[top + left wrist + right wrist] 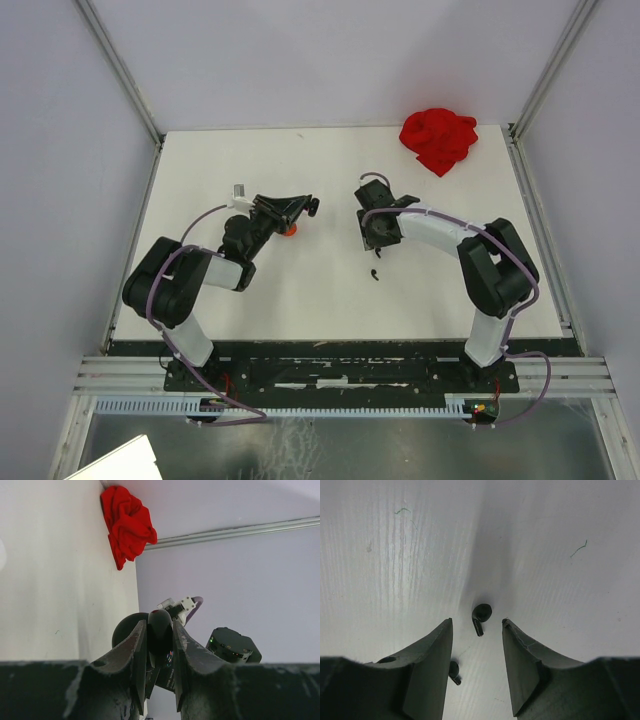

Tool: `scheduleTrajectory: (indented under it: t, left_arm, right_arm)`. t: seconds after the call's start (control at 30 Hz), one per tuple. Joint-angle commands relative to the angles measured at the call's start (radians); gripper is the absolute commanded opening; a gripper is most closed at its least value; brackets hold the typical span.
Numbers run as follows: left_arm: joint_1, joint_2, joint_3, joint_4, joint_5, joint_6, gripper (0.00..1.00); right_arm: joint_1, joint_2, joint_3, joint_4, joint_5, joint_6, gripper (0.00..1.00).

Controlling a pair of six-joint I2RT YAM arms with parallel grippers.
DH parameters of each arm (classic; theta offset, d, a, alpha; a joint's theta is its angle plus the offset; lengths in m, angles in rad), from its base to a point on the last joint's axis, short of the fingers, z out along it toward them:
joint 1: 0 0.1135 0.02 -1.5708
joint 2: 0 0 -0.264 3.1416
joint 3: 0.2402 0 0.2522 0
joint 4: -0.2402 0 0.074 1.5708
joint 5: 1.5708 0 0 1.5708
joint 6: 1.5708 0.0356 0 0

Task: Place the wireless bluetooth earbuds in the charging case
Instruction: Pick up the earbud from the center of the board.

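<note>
The black earbud (482, 613) lies flat on the white table (395, 555), a little right of the centre. It sits just between the two fingers of the right gripper (476, 622), which are spread apart and hold nothing.

The main risk, as we judge it, is that the earbud slips away when the fingers close. It is very small and its head is round, so a pinch that lands off its middle can push it out along the table. If the fingers come down too low, they can also press on the table and miss it. A second earbud (454, 672) lies close to one finger, on the near side and partly hidden, and this finger can knock it.

In the right wrist view the long axis of the earbud runs from its round head, on the far side, to the thin stem. The stem points back toward the gripper with a small tilt. This axis lies across the closing line, so the fingers would meet its narrow sides.

Further left, the left gripper (158, 628) is pressed on a dark oval body with a reddish edge, which we take for the charging case (160, 622), held above the table. We cannot tell if it is open, so a wrong angle at insertion is possible. A red cloth (438, 140) lies in the far right corner.
</note>
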Motion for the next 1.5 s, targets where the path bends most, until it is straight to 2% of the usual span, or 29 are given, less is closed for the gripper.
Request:
scheduleTrajectory:
  t: [0.0, 1.47]
  left_arm:
    - [0.006, -0.033, -0.008, 0.075, 0.020, -0.025, 0.03]
    - [0.006, -0.024, -0.007, 0.075, 0.020, -0.023, 0.03]
  right_arm:
    - [-0.017, 0.011, 0.048, 0.012, -0.020, 0.019, 0.52]
    - [-0.074, 0.092, 0.048, 0.016, -0.124, 0.021, 0.43]
